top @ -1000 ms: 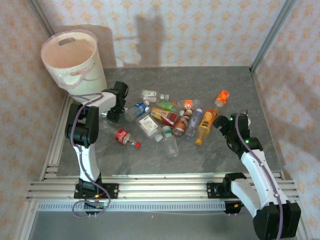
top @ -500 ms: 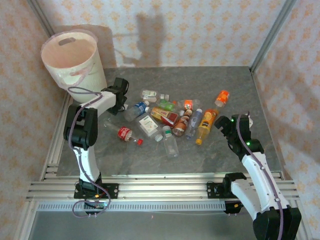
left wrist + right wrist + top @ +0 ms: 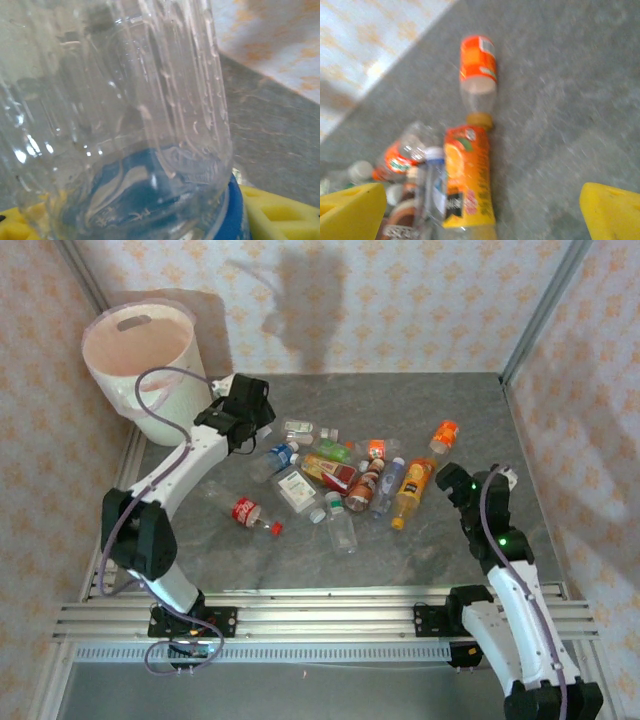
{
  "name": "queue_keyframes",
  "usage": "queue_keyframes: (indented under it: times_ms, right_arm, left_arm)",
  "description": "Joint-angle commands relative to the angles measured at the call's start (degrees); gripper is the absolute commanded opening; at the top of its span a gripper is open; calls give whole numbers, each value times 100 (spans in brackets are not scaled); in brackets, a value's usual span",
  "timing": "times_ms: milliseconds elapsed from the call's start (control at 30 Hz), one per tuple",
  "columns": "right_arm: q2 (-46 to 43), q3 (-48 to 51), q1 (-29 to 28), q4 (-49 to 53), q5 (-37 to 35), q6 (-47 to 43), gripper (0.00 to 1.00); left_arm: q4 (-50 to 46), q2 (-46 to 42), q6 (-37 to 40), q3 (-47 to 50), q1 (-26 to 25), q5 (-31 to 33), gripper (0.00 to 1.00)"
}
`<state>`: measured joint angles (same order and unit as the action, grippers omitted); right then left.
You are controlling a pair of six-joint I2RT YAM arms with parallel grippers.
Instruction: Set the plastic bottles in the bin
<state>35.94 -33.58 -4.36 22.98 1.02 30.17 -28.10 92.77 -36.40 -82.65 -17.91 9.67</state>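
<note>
My left gripper [image 3: 243,408] hangs over the table's back left, just right of the bin [image 3: 128,392], a big cream-white bucket that is pinkish inside. It is shut on a clear ribbed bottle with a blue label [image 3: 150,125], which sits between the yellow fingers [image 3: 280,212]. Several plastic bottles lie heaped mid-table [image 3: 340,475], among them a red-labelled one [image 3: 248,511] and an orange-labelled one [image 3: 443,434] lying apart. My right gripper [image 3: 457,484] [image 3: 482,215] stands open just right of the heap, to the right of an orange juice bottle [image 3: 466,175].
The table [image 3: 430,400] is grey stone with patterned walls at the back and sides. Metal posts stand at the back corners. An aluminium rail [image 3: 320,615] runs along the near edge. Bare table lies between the heap and the right wall.
The left arm has swung up and back from beside the heap toward the bin, carrying the clear bottle. The right gripper has drifted slightly right and back.
</note>
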Motion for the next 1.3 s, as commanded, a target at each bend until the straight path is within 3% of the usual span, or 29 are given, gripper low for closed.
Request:
queue_keyframes:
  times_ms: [0,233,600,800,967,1067,1167,1267]
  right_arm:
    - [-292,248,-30,-807,-257,-234,99]
    - [-332,249,-37,-795,-1013,-243,99]
    - [-299,-140,-39,35,-952,-724,99]
    - [-281,-421,-33,523,-474,-1032,99]
    - [-214,-307,-31,388,-7,-1072,99]
    - [-92,-290,-37,350,-24,-1009,99]
    - [11,-353,-37,393,-68,-1025,99]
    - [19,-403,-36,521,-159,-1053,99]
  left_arm:
    - [-66,-502,1223,-652,16,268,48]
    - [-573,-147,2327,-2391,156,1354,49]
    - [94,782,1391,-3345,1727,1691,45]
    - [136,1558,1000,-3970,2297,1185,45]
    - [-64,2389,1238,-4858,2587,514,45]
    - [-753,3222,1463,-6137,2688,-497,44]
    - [-1633,4029,1765,-7516,2688,-961,44]
    - [-1756,4184,1973,-7632,2727,-1189,44]
